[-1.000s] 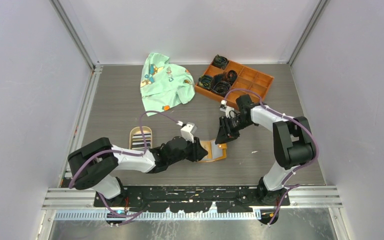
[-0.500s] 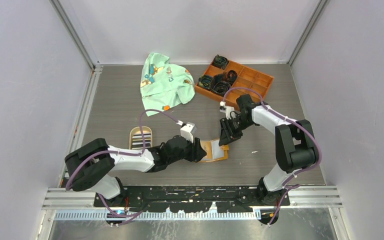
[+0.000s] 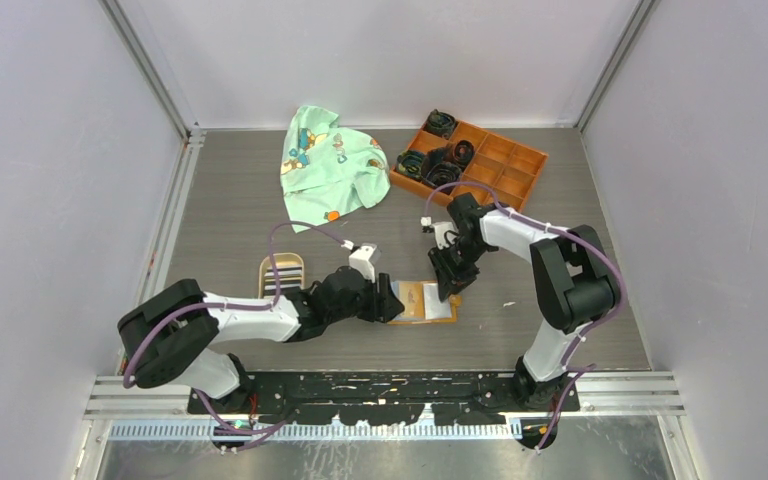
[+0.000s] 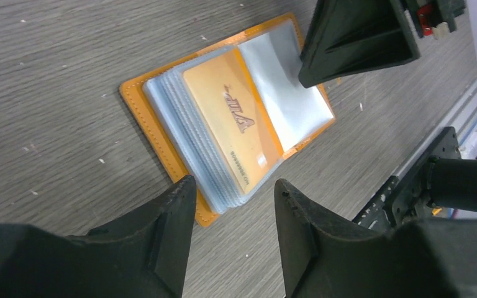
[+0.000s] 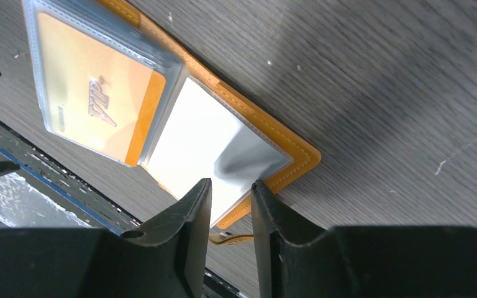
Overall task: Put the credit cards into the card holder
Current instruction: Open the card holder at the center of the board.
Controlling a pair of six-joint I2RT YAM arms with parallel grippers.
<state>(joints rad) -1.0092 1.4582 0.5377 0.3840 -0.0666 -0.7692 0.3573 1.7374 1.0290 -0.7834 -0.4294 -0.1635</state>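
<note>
Here, you see the small orange folding card holder (image 3: 427, 302) lying open and flat on the grey wood-grain table (image 3: 240, 210), near the front edge and between the two arms. Its stack of clear plastic sleeves faces up. The top sleeve on the left-arm side carries an orange card printed "VIP" (image 4: 233, 124), while the pale clear sleeve (image 5: 214, 146) on the other leaf looks blank. Your left gripper (image 4: 235, 186) sits low just beside the holder's left edge, its two black fingers well apart with nothing between them. Your right gripper (image 5: 231, 186) hangs over the outer edge of the blank leaf, its fingers only narrowly apart. The sleeve and the orange border show through the gap, and nothing is seen pinched there. The thin, grey-striped credit cards (image 3: 282, 280) lie in the tan oval dish (image 3: 281, 256), left of the left gripper and well apart from the holder. At the far side lie a crumpled mint-green printed cloth (image 3: 328, 165) and an orange compartmented tray (image 3: 510, 180) holding dark coiled items.
</note>
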